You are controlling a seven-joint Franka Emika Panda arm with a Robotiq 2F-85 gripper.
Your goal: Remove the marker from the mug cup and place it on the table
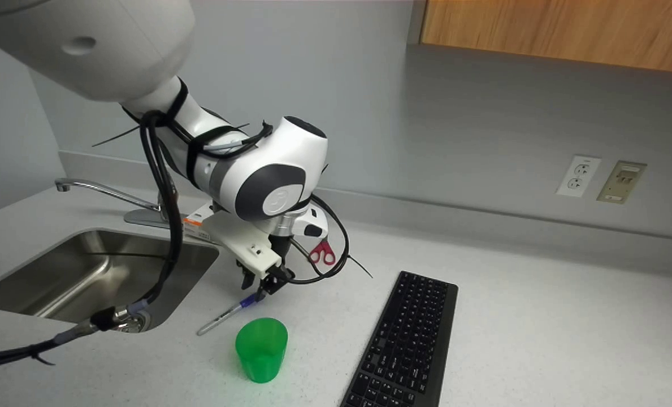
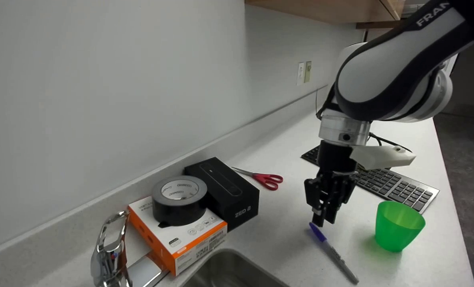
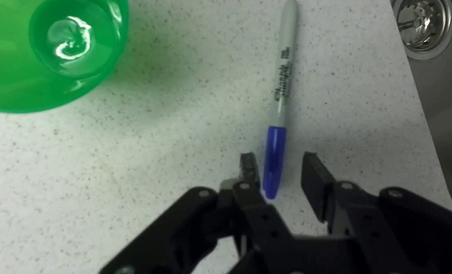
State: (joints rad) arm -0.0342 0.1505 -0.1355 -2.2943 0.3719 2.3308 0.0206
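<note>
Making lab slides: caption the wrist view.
Open gripper framing the blue end of a marker on the table, green mug cup nearby.

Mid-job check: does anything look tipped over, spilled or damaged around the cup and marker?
Nothing stands out. The green cup stands upright, and the capped marker lies on the table with the open gripper at its blue end. I see no spill or damage around them.
</note>
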